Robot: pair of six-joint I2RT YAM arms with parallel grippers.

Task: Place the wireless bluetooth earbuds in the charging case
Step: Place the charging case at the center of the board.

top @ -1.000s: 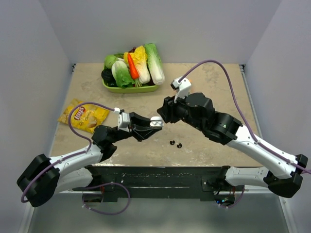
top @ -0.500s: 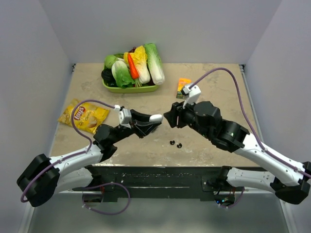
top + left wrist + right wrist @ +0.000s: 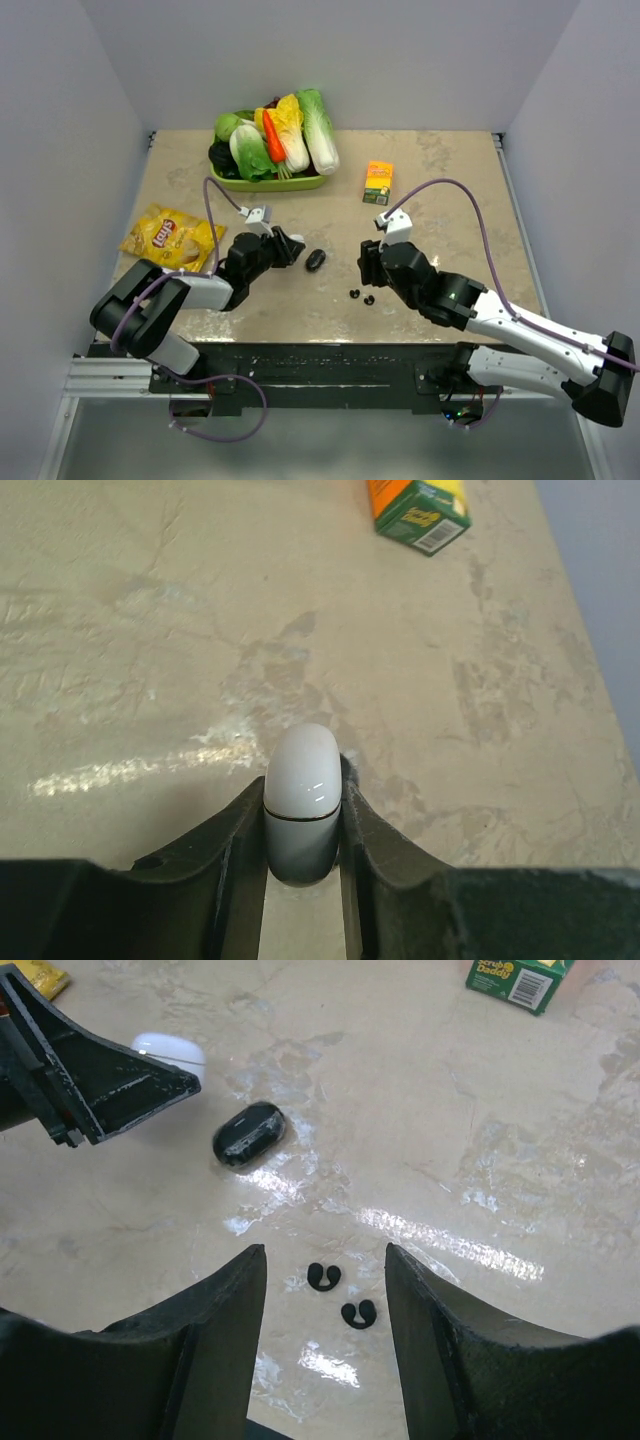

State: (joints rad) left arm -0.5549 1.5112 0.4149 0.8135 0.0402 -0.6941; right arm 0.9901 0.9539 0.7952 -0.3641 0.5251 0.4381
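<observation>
The left gripper (image 3: 302, 783) pinches a white capsule (image 3: 301, 765) tight between its fingers, just left of a black oval case (image 3: 315, 260) that lies on the table (image 3: 450, 190). Two black earbuds (image 3: 324, 1277) lie side by side to the right of that case, close to the table's near edge. The right gripper (image 3: 325, 1255) hangs above them with its fingers spread, one on each side. Bare marble runs right and far, up to a green box (image 3: 378, 183).

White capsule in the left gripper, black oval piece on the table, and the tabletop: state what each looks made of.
White capsule: likely hard plastic, glossy; it shows sharp highlights and a thin seam around it. Black oval piece: probably glossy plastic too; it mirrors the light. Tabletop: beige, veined like marble, polished with bright reflections; it could be stone or a laminate print.
</observation>
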